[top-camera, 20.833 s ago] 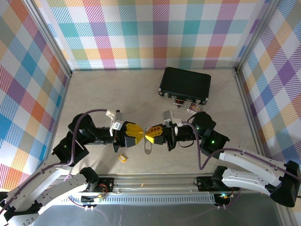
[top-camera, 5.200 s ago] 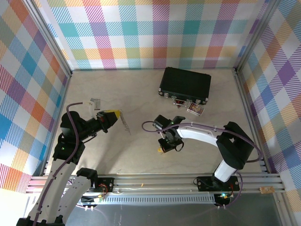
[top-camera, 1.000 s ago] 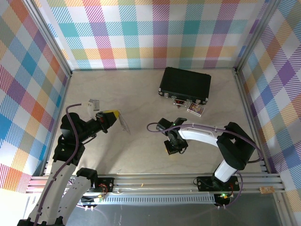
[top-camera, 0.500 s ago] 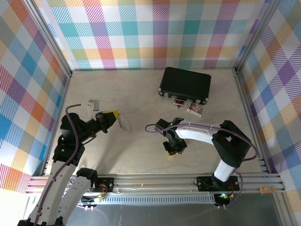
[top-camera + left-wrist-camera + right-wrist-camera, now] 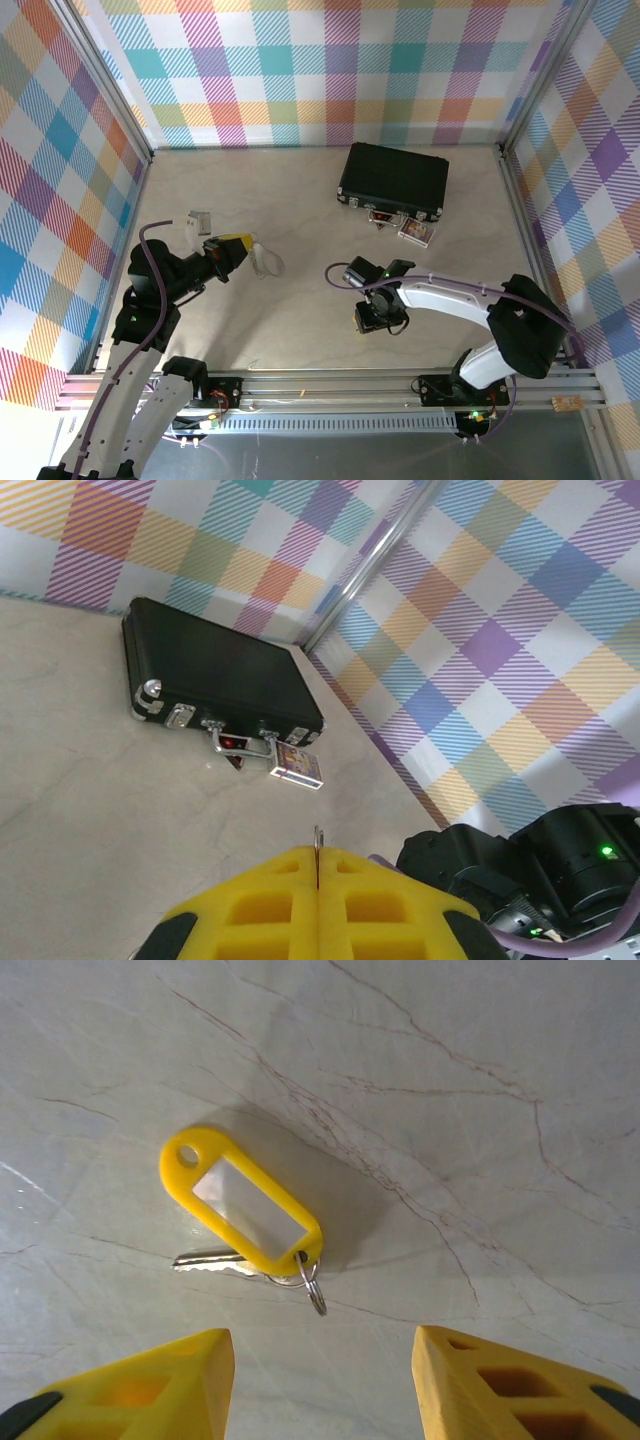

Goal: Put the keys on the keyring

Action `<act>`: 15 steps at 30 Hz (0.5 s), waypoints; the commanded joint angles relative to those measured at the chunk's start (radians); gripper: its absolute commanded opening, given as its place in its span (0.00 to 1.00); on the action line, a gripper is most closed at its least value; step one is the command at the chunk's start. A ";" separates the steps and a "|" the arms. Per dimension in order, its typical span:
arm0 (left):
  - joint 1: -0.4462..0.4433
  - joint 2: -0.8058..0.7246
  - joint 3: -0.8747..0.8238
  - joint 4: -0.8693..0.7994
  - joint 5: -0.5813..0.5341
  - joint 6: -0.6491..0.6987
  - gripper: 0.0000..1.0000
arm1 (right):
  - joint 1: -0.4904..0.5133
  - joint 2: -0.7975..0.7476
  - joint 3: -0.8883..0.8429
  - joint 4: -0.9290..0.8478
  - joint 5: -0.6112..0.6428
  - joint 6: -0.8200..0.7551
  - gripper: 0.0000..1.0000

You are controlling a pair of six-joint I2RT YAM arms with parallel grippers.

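Yellow right fingers (image 5: 130, 1380) parted, apparently shifted rightwards.

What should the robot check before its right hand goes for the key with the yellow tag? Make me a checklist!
1. Right hand open: ok, its yellow fingers stand apart.
2. Key free to grab: ok, it lies flat on the table, partly under the yellow tag.
3. Key centred in the gap: not ok, it sits off toward one finger.
4. Left hand holding the keyring: ok, shut on it.
5. Keyring's opening ready for the key: cannot tell.
6. Black case out of the way: ok, far off.
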 commanded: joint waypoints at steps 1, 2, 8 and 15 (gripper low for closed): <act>-0.007 0.000 0.004 0.089 0.069 -0.028 0.00 | 0.005 -0.046 -0.034 0.061 -0.007 0.020 0.51; -0.008 -0.002 0.008 0.089 0.078 -0.027 0.00 | 0.005 -0.059 -0.045 0.072 -0.006 0.015 0.50; -0.015 0.013 0.004 0.125 0.108 -0.047 0.00 | -0.006 -0.100 -0.109 0.143 -0.038 -0.014 0.41; -0.029 0.011 -0.008 0.170 0.140 -0.074 0.00 | -0.011 -0.077 -0.128 0.175 -0.040 -0.018 0.33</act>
